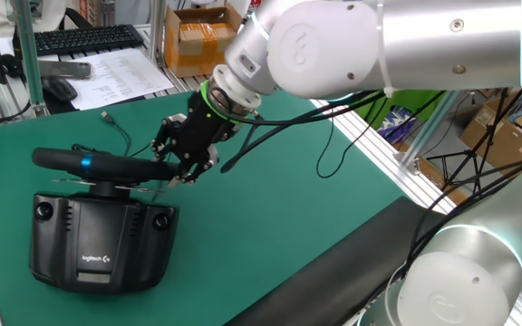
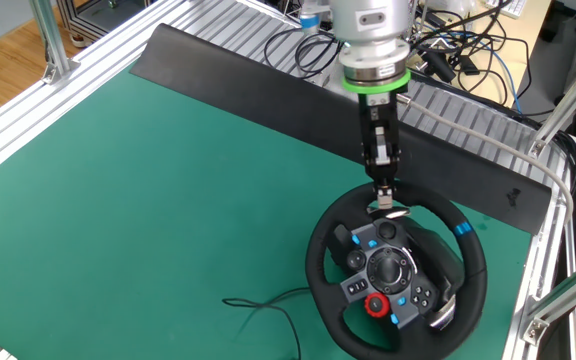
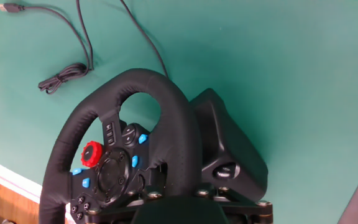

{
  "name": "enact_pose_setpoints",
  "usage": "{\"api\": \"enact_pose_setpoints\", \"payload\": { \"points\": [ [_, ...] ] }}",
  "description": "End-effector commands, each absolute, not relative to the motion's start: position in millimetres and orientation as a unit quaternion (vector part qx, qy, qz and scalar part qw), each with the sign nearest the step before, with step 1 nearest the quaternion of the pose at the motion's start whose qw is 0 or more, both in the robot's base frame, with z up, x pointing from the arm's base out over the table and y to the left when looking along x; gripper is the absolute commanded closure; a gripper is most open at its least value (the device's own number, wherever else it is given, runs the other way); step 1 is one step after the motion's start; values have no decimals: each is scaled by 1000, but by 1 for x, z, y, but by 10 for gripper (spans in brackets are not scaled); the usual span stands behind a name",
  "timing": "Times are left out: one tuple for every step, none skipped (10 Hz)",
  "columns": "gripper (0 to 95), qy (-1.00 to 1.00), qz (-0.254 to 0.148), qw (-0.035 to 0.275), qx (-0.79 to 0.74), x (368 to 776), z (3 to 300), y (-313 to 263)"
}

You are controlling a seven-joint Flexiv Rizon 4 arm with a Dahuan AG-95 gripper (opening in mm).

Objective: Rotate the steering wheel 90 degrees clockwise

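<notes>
- Steering wheel [image 2: 398, 272]: black rim with a blue stripe [image 2: 463, 230], red knob and blue buttons on the hub; it lies toward the 4 o'clock corner of the green table [image 2: 148, 190] in the other fixed view.
- Base [image 1: 98, 243]: black box with knobs and a white logo, joined to the wheel.
- Gripper [image 2: 382, 195]: jaws at the rim's 12 o'clock edge; whether they clamp the rim cannot be told.
- Cable [image 3: 73, 68]: black, coiled on the table near the wheel.
- Keyboard [image 1: 84, 38]: black, beyond the table.
</notes>
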State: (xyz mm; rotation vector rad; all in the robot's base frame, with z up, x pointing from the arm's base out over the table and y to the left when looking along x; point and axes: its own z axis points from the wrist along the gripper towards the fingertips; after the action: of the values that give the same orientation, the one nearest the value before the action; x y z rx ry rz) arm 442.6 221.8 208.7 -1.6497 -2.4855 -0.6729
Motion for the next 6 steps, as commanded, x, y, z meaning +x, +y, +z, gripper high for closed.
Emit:
{"api": "enact_pose_setpoints", "payload": {
  "points": [
    [950,-811,-219,42,-541,442,210,228],
    [950,-811,-216,39,-542,442,210,228],
    [950,-812,-213,36,-542,442,210,228],
    [950,-812,-209,33,-544,441,210,229],
    [950,-806,-206,26,-554,441,210,230],
    [950,-801,-203,21,-563,441,211,231]
  ]
}}
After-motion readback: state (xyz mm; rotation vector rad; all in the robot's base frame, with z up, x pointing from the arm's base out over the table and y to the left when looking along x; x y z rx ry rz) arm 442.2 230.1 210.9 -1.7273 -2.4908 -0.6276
